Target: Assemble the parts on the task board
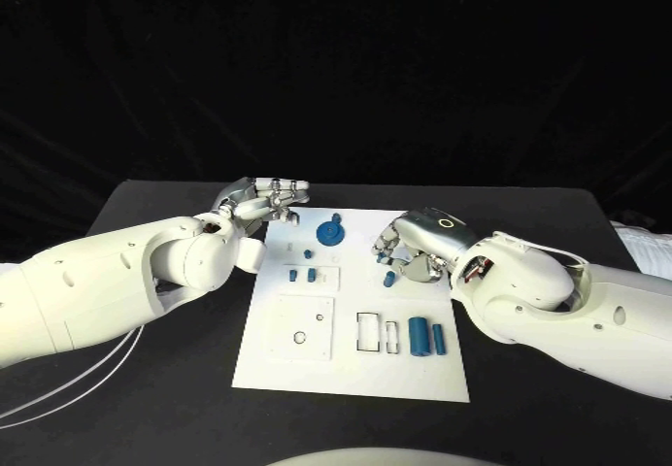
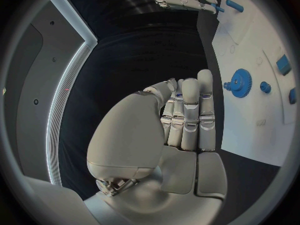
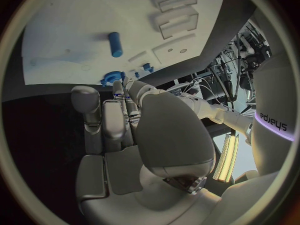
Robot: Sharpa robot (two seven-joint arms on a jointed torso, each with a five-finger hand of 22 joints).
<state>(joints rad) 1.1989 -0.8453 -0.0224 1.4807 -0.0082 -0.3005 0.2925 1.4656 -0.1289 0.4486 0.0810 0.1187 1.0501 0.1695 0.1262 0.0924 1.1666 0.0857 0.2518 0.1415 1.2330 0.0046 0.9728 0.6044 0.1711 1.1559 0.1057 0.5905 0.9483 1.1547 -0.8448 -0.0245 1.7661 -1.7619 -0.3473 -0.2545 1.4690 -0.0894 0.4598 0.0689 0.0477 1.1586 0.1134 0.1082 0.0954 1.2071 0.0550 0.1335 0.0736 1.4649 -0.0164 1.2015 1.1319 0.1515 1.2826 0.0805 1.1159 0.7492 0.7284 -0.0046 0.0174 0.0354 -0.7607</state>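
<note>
Hands hover over the white task board (image 1: 351, 374): left hand (image 1: 262, 202) (fingers together, empty) near the blue gear (image 1: 330, 232); right hand (image 1: 409, 245), grip unclear.

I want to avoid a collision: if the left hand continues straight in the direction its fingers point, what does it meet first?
Probably nothing soon: the left hand points past the task board's far edge, over bare table. The blue gear lies beside that line, though depth is unclear.
</note>
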